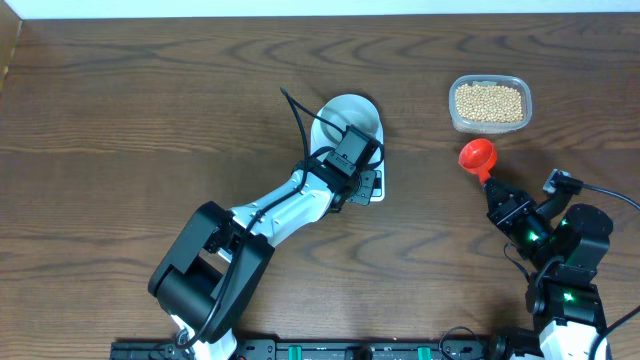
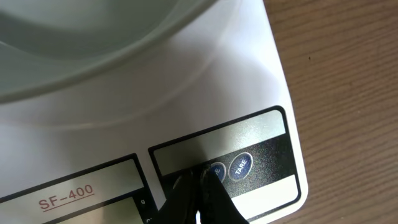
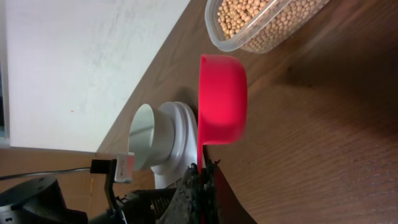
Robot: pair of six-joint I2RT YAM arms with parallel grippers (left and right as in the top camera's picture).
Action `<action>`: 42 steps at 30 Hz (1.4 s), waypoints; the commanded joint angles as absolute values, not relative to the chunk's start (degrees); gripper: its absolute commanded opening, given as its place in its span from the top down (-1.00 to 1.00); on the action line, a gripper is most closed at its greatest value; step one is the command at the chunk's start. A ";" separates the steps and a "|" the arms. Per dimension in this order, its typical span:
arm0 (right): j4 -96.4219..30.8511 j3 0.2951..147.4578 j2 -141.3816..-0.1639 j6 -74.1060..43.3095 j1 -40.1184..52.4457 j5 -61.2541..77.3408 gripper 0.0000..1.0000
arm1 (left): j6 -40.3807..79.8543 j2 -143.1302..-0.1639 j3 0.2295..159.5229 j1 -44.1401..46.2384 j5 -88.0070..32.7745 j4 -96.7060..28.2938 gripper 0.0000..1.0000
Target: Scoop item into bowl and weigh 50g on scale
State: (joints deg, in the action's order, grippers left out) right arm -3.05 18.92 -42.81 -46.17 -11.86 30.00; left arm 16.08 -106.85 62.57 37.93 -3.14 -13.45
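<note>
The pale bowl (image 1: 348,118) stands on the white scale (image 1: 377,190) at mid-table, and no beans show inside it. My left gripper (image 1: 362,180) is shut, its tips (image 2: 200,179) down on the scale's (image 2: 205,81) button panel, against the left round button (image 2: 217,169) beside the TARE button (image 2: 240,165). The bowl's wall (image 2: 74,37) fills the upper left of the left wrist view. My right gripper (image 1: 497,190) (image 3: 202,171) is shut on the handle of a red scoop (image 1: 478,156) (image 3: 222,99), which looks empty. The tan beans (image 1: 489,101) (image 3: 249,15) lie in a clear tub.
The clear plastic tub (image 1: 489,124) (image 3: 273,38) sits at the back right, just beyond the scoop. Bowl (image 3: 151,137) and scale (image 3: 181,140) show far off in the right wrist view. A black cable (image 1: 298,115) arcs over the left arm.
</note>
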 commanded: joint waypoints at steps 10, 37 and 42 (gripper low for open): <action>-3.05 20.08 -42.76 -45.12 -11.53 29.93 0.98 | 15.11 -107.26 62.11 37.54 -0.40 -13.85 0.85; -3.05 20.08 -42.76 -45.12 -11.53 29.93 0.98 | 15.11 -108.62 62.08 37.30 -3.62 -13.56 0.86; -3.05 20.08 -42.76 -45.12 -11.53 30.22 0.98 | 15.07 -109.65 62.08 37.23 -3.38 -12.69 0.86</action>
